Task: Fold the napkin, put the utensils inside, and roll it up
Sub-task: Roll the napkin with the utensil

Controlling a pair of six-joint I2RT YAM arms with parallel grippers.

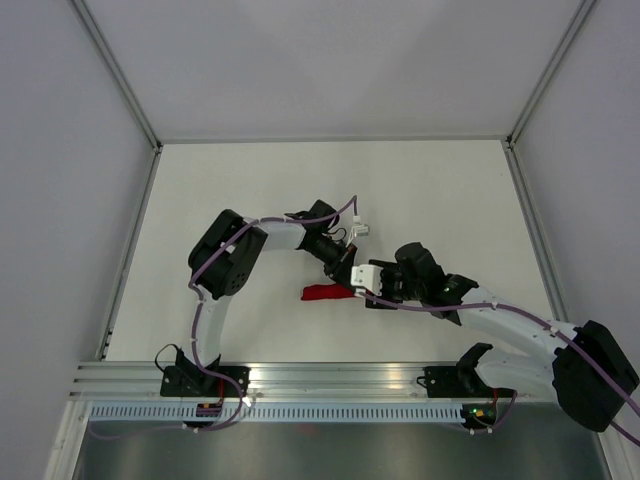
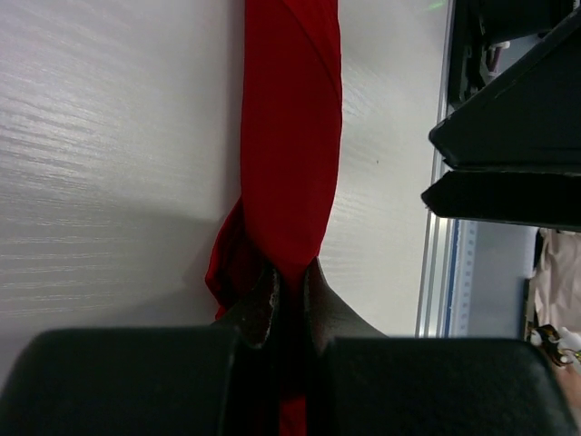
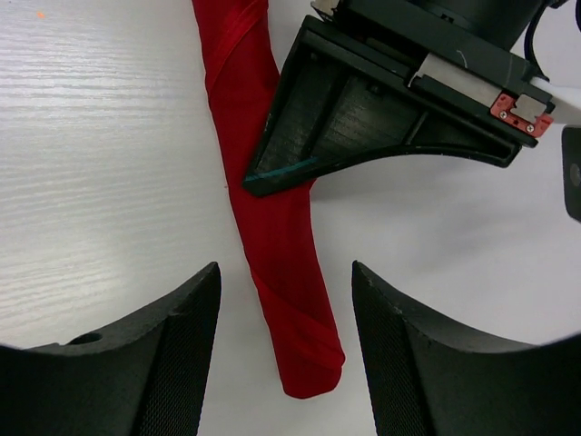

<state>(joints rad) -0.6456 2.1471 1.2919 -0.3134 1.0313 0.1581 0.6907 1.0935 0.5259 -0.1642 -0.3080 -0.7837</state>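
Top external: rolled napkin mid-bench, open room around

Bare bench (image 1: 250,190) surrounds the napkin (image 1: 322,292), well apart from the side walls (image 1: 60,150) and the near rail (image 1: 330,375). It lies tightly rolled, long axis left to right. Left fingers (image 2: 259,309) clench it near its middle. Right fingers (image 3: 163,363) stand spread, straddling the napkin's right tip without touching.

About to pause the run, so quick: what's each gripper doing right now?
Left gripper: shut on the rolled napkin.
Right gripper: open, straddling the napkin's end, holding nothing.
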